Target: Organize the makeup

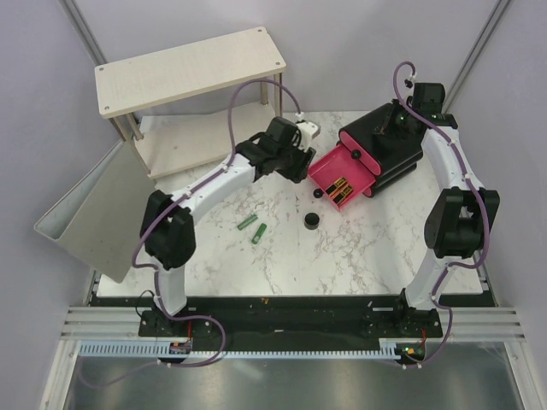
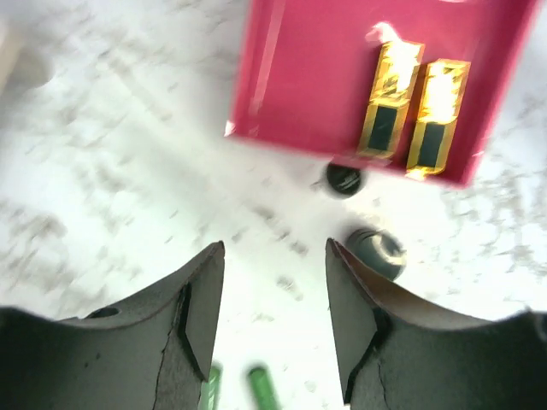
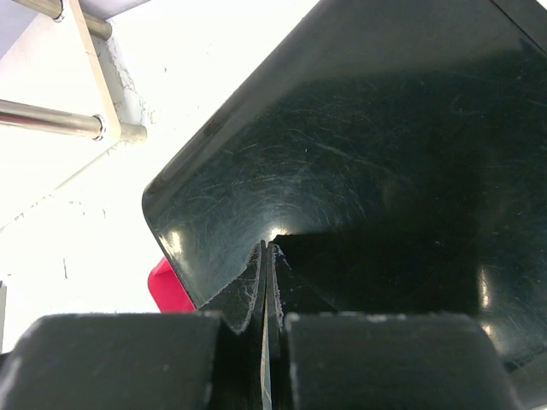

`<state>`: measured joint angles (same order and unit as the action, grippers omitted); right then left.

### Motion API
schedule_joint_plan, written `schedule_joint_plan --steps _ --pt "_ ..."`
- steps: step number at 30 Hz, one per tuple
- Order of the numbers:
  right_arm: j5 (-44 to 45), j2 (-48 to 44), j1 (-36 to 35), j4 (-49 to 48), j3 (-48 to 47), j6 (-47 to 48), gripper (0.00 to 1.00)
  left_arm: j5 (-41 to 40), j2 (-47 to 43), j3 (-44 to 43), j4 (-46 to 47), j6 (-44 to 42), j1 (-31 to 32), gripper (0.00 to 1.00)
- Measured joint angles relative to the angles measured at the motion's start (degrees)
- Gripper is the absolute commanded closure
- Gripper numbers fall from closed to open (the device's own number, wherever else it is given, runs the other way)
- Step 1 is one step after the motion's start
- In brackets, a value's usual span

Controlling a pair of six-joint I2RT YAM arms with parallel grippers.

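I'm resting right gripper [image 3: 265,256], jaws closed empty, on black box [image 3: 385,154], likely steadying it; hovering left gripper [image 2: 273,256], jaws open, near pink drawer [image 2: 316,77], probably going for green tube

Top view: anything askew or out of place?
The black box sits diagonal on the table, its pink drawer pulled out with two black-and-gold cases inside. Two green tubes and a round black jar lie loose on the table. Nothing looks spilled or damaged.
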<state>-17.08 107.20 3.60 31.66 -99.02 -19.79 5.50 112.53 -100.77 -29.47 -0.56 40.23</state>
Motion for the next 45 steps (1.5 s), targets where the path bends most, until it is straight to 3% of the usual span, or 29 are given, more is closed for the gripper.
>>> schedule_joint_plan --steps 5,12,28,33,34,35,36,45 --pt "-0.1 0.0 0.0 0.0 0.0 0.0 1.0 -3.3 -9.4 14.3 -2.5 -0.6 -3.4 0.43" --pt "-0.3 0.0 0.0 0.0 0.0 0.0 1.0 -3.7 -10.5 27.6 -7.3 1.7 -3.8 0.44" --pt "-1.1 0.0 0.0 -0.4 0.3 -0.2 1.0 -2.4 -10.4 31.3 -7.9 6.8 -2.1 0.47" --pt "-1.2 0.0 0.0 -0.6 0.4 -0.2 1.0 -2.8 -8.6 32.0 -7.4 7.8 -1.6 0.59" --pt "-1.2 0.0 0.0 -0.6 0.4 -0.2 1.0 -3.1 -8.1 32.1 -7.3 8.0 -1.6 0.71" --pt "-1.3 0.0 0.0 -0.7 0.4 -0.2 1.0 -3.4 -7.8 32.2 -7.2 8.1 -1.6 0.9" --pt "-1.3 0.0 0.0 -0.7 0.4 -0.2 1.0 -3.7 -7.5 32.2 -7.2 8.4 -1.6 0.97" --pt "-1.5 0.0 0.0 -0.9 0.5 -0.4 1.0 -5.7 -7.5 31.9 -6.4 9.1 -1.5 0.98"
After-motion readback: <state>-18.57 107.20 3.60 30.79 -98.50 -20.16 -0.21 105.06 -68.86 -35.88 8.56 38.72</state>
